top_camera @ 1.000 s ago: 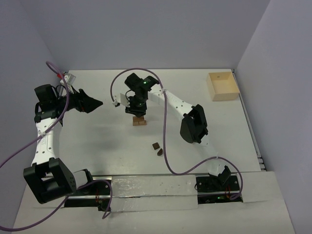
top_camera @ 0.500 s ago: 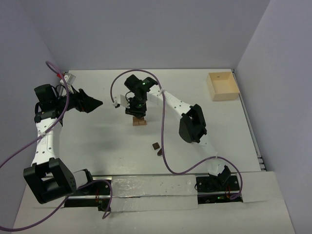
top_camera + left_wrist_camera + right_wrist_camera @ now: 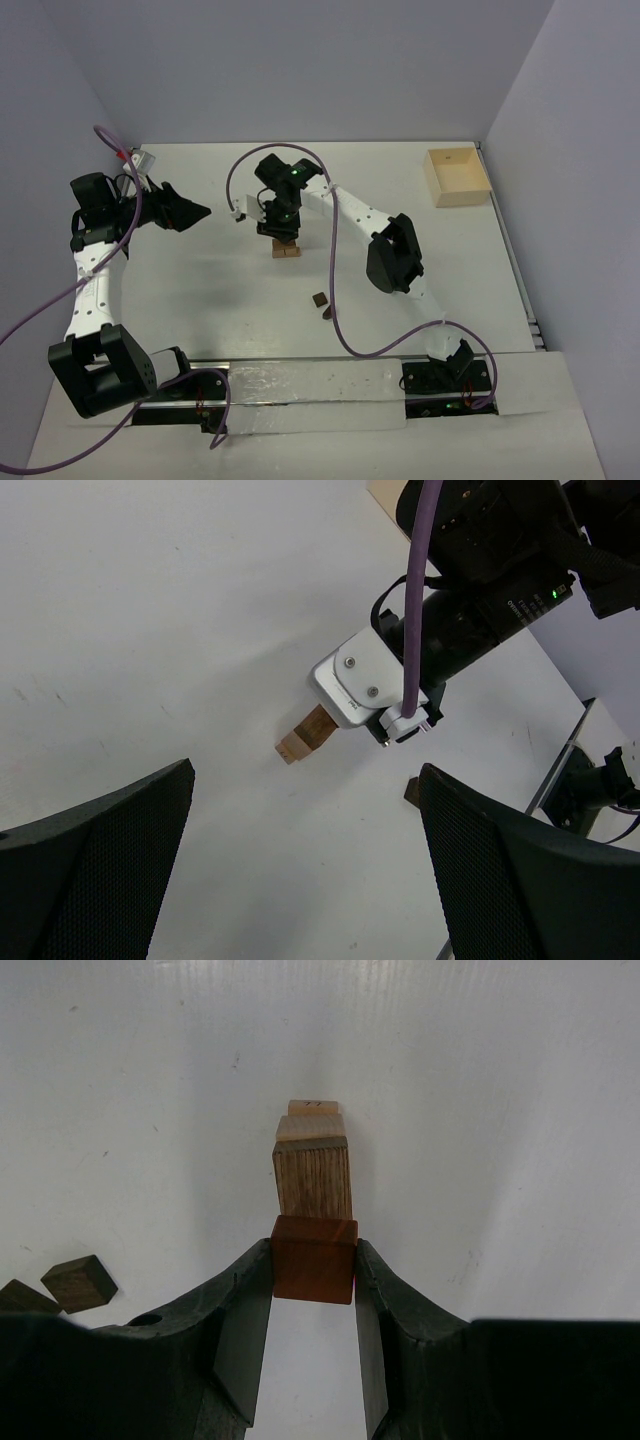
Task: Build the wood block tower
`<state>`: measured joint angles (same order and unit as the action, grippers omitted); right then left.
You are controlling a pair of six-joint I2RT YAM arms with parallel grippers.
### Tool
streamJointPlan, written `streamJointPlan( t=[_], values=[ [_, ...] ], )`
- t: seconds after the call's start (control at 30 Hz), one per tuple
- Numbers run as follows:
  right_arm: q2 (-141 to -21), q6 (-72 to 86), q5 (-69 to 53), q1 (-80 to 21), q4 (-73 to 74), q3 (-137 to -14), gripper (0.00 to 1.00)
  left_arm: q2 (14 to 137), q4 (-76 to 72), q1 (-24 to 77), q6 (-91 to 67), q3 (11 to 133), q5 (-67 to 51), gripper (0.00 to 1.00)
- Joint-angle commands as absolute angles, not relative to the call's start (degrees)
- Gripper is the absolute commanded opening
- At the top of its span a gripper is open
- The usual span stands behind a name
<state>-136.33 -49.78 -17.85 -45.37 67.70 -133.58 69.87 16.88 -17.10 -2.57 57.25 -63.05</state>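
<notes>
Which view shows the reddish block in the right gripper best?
Right wrist: the reddish block sits centred and sharp, clamped in the right gripper by the stack. Top external hides it under that gripper; left wrist shows only the stack's tan end.

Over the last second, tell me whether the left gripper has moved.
No. Judged against the wooden box, the left gripper sits exactly where it was.
</notes>
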Motion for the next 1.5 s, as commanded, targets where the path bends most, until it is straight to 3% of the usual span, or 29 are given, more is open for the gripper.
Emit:
streamJointPlan(
  t=[0.0,0.77,1.47],
  values=[
    [-137.6,-50.2,-18.0,-46.0,66.9,-134.6,0.12,68.9,14.8,-17.8,-2.4,57.9,-64.9,0.99],
    [-138.7,-52.9,-15.0,-47.1,68.3,-135.0,0.16,69.0,14.5,-17.8,-2.3,57.5,-65.1,0.99],
    [-138.3,-51.2,-13.8,-47.4,66.9,-134.7,0.48,69.3,14.8,-17.8,-1.8,57.7,-65.3,0.99]
  ],
)
